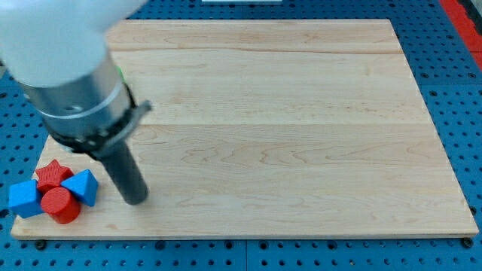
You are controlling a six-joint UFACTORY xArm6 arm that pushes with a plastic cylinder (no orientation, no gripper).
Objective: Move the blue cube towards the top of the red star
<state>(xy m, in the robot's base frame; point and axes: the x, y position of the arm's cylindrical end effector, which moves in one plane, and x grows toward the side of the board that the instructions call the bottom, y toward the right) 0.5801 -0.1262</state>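
Note:
The blue cube point(24, 198) sits at the board's bottom-left corner, partly over the edge. The red star point(53, 175) lies just up and to the right of it, touching it. A red cylinder point(60, 205) stands to the right of the cube, below the star. A blue triangular block point(81, 186) lies right of the star, touching the cylinder. My tip point(134, 199) rests on the board just right of this cluster, a short gap from the blue triangular block. The arm's body hides the board's upper left.
The wooden board point(271, 128) lies on a blue perforated table point(459, 83). The arm's large grey and white body point(68, 60) fills the view's top left. A small green patch point(120, 74) shows at its edge.

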